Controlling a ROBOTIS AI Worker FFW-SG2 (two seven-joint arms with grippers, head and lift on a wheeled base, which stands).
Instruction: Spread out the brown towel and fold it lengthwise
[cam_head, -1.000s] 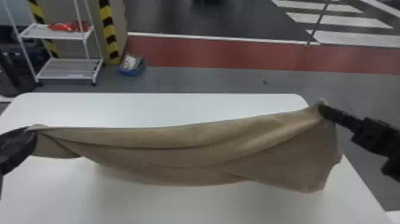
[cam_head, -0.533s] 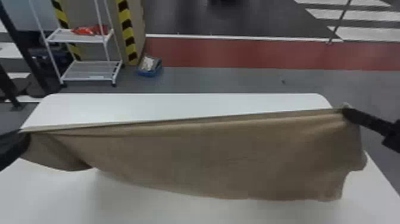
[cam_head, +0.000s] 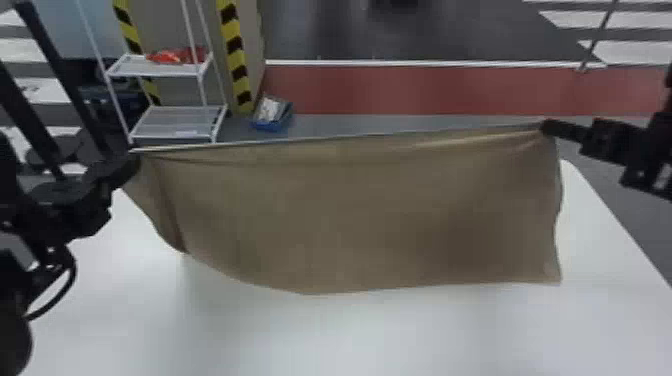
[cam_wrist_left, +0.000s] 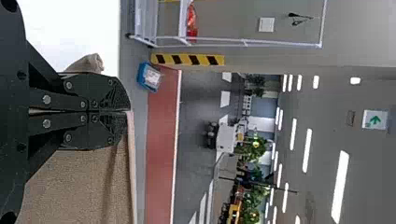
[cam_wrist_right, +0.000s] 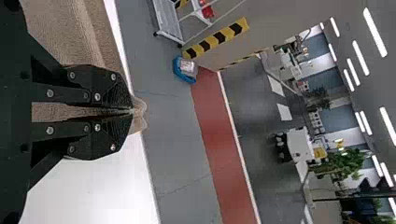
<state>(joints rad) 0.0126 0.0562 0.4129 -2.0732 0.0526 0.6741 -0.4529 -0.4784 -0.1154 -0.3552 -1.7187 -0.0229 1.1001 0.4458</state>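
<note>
In the head view the brown towel (cam_head: 350, 215) hangs stretched between both grippers, its top edge nearly straight, its lower part over the white table (cam_head: 325, 335). My left gripper (cam_head: 132, 160) is shut on the towel's upper left corner, where a narrow flap folds down. The right gripper (cam_head: 547, 127) holds the upper right corner. From the left wrist, the closed gripper (cam_wrist_left: 128, 111) pinches the towel (cam_wrist_left: 79, 186). In the right wrist view, a bit of towel (cam_wrist_right: 138, 114) pokes out past the tips of the gripper (cam_wrist_right: 130, 111).
Beyond the table stand a white wire shelf (cam_head: 172, 122) with a red item on it and a blue box (cam_head: 272, 116) on the floor. A striped post (cam_head: 235, 55) rises beside the shelf.
Both grippers have moved away from the robot with the towel. Its folds have smoothed out and more of its face hangs open. The background has shifted rightward.
</note>
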